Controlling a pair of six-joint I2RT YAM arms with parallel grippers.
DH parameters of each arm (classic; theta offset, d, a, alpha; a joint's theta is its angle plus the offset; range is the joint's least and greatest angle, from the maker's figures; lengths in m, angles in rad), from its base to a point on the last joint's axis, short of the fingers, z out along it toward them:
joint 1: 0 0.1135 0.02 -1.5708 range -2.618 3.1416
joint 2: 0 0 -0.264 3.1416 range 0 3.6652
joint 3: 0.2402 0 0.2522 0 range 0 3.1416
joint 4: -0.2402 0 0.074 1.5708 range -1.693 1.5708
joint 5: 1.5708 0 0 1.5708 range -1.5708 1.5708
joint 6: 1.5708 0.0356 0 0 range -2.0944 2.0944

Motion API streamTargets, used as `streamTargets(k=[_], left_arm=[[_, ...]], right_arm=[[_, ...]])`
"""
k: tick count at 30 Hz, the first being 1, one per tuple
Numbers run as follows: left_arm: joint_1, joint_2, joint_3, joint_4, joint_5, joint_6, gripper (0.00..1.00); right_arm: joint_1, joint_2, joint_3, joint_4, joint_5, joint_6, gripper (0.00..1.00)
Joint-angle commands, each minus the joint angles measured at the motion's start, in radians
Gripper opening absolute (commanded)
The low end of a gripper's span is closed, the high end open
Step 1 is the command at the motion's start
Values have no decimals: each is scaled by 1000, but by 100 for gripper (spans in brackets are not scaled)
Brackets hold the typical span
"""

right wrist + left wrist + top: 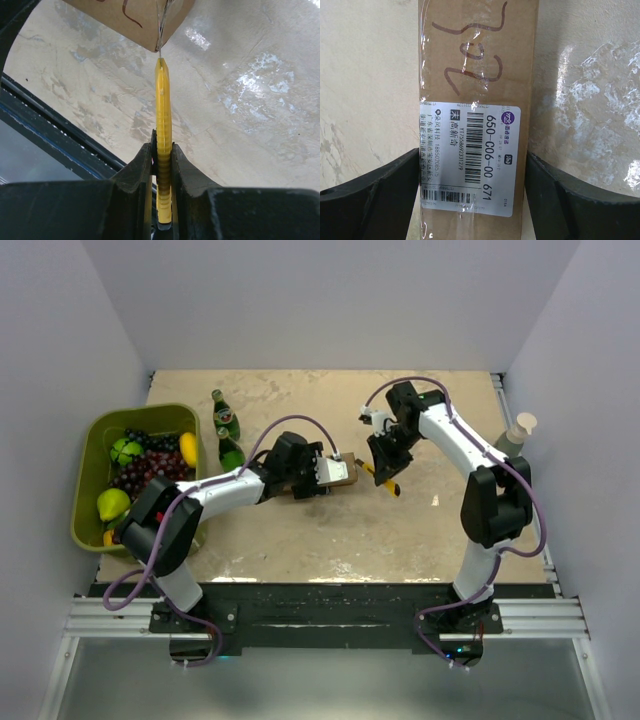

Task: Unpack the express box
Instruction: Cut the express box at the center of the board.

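Observation:
The express box (340, 472) lies mid-table, a brown carton with clear tape and a white shipping label (470, 150) facing up. My left gripper (322, 478) is closed on it, and in the left wrist view its black fingers (395, 185) press against both long sides of the box (480, 65). My right gripper (162, 145) is shut on a slim yellow utility knife (163, 100). The thin blade points at the box's near corner (135, 15) and meets the tape seam there. From above, the knife (386, 480) sits just right of the box's end.
A green bin (140, 412) with grapes, a lemon and green fruit stands at the left. Two green bottles (225, 415) (231, 452) stand beside it. A pale bottle (518, 432) is at the right wall. A black rail (320, 590) borders the near edge.

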Motion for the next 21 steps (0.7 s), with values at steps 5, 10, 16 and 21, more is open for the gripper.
streamTargets(k=[5, 10, 16, 21], left_arm=[[2, 56, -15, -91, 10, -14, 0], [2, 54, -15, -91, 10, -14, 0], [4, 51, -17, -89, 11, -16, 0], [2, 48, -21, -89, 11, -16, 0]], right_arm=[[8, -42, -7, -4, 33, -3, 0], [10, -42, 7, 1, 50, 0, 0], [10, -24, 8, 5, 33, 3, 0], [10, -8, 34, 5, 33, 0, 0]])
